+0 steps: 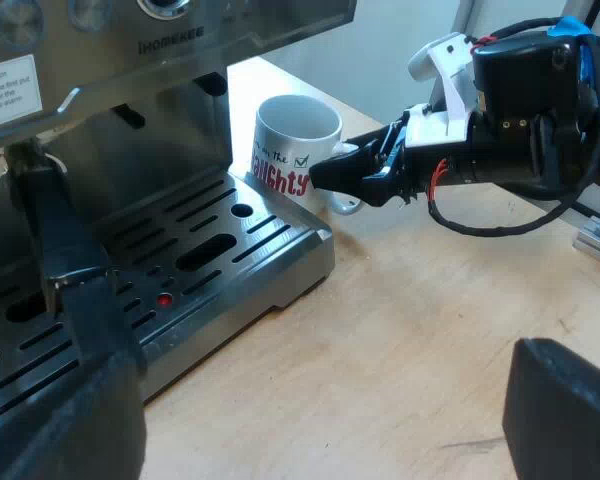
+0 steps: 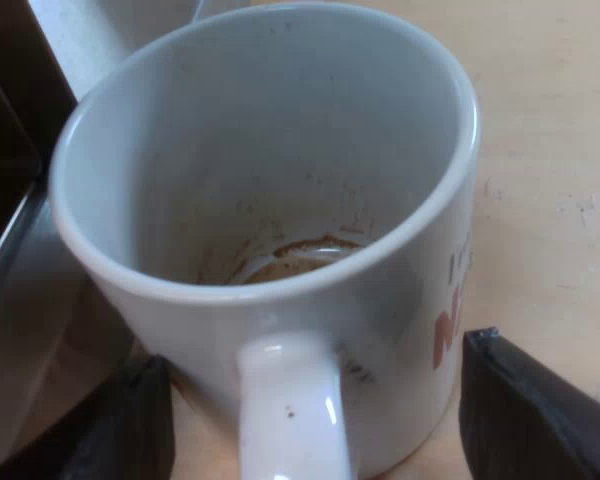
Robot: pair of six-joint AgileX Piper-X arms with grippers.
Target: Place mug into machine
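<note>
Right wrist view: my right hand (image 2: 315, 400) is spread, the mug (image 2: 260, 170) handle between its fingers, unclamped; mug on the desk (image 2: 560, 150) beside the machine (image 1: 130, 60) tray (image 1: 210, 240). Grasping step; next, close, lift onto tray.

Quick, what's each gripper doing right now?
Left gripper: open, holding nothing.
Right gripper: open, fingers either side of the handle of the mug.

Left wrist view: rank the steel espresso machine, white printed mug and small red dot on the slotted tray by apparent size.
Largest to smallest, no ties:
steel espresso machine
white printed mug
small red dot
</note>
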